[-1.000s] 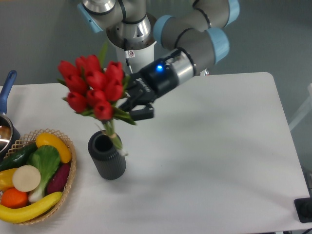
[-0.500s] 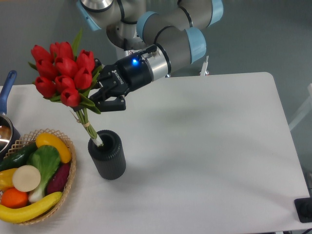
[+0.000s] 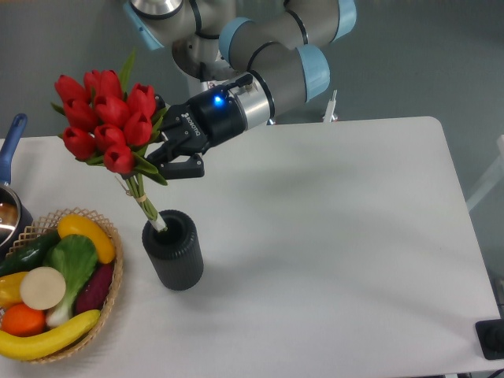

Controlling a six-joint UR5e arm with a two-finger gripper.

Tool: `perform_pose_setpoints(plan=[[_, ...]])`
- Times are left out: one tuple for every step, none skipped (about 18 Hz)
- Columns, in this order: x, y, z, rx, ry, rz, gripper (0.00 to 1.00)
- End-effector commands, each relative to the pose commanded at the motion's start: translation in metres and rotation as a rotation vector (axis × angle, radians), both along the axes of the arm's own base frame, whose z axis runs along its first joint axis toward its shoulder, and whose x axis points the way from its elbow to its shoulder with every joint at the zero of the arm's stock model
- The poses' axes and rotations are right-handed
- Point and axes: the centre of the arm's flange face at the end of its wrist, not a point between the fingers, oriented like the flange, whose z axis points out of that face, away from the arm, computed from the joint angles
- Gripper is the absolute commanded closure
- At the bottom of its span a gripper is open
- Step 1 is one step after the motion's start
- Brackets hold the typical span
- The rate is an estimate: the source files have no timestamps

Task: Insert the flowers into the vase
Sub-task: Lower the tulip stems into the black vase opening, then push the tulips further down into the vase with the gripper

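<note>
1. the grey and pale blue robot arm (image 3: 268,55) reaches down from the top of the view and out to the left over the white table (image 3: 339,236), wrist near level, blue light lit on it.
2. the black two-finger gripper (image 3: 175,153) points left, its fingers clamped on the bunch of red tulip flowers (image 3: 106,118) just under the leaves.
3. the bunch tilts up and to the left; its tied pale green stems run down-right, the ends inside the mouth of the short dark grey ribbed vase (image 3: 173,250), at its left rim.
4. since half a second ago the bunch sits slightly further right and more upright; the gripper barely shifted.
5. the vase stands below and just left of the gripper, beside the wicker basket of fruit and vegetables (image 3: 110,295).
</note>
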Motion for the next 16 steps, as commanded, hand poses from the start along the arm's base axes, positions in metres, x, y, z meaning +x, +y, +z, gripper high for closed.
perform_pose_setpoints(plan=[[-0.001,0.001,-0.001,-0.001,-0.001,0.0,0.62],[-0.001,0.001,-0.002,-0.002,0.0,0.0,0.62],[-0.002,0.001,-0.005,-0.006,-0.003,0.001,0.62],[-0.002,0.002,-0.006,-0.008,-0.004,0.0,0.62],[-0.002,0.002,-0.008,-0.011,-0.006,0.0,0.62],[-0.002,0.002,-0.008,-0.012,-0.005,0.0,0.62],[-0.004,0.003,-0.011,-0.015,-0.01,0.0,0.62],[-0.004,0.004,-0.014,-0.02,-0.012,0.001,0.62],[-0.004,0.003,-0.017,-0.025,-0.016,0.001,0.62],[-0.005,0.004,-0.021,-0.028,-0.022,0.001,0.62],[-0.006,0.005,-0.024,-0.033,-0.026,0.002,0.62],[-0.007,0.006,-0.028,-0.038,-0.033,0.002,0.62],[-0.008,0.006,-0.034,-0.044,-0.042,0.002,0.62],[-0.008,0.006,-0.036,-0.047,-0.046,0.002,0.62],[-0.01,0.008,-0.042,-0.055,-0.056,0.002,0.62],[-0.013,0.009,-0.049,-0.062,-0.067,0.002,0.62]])
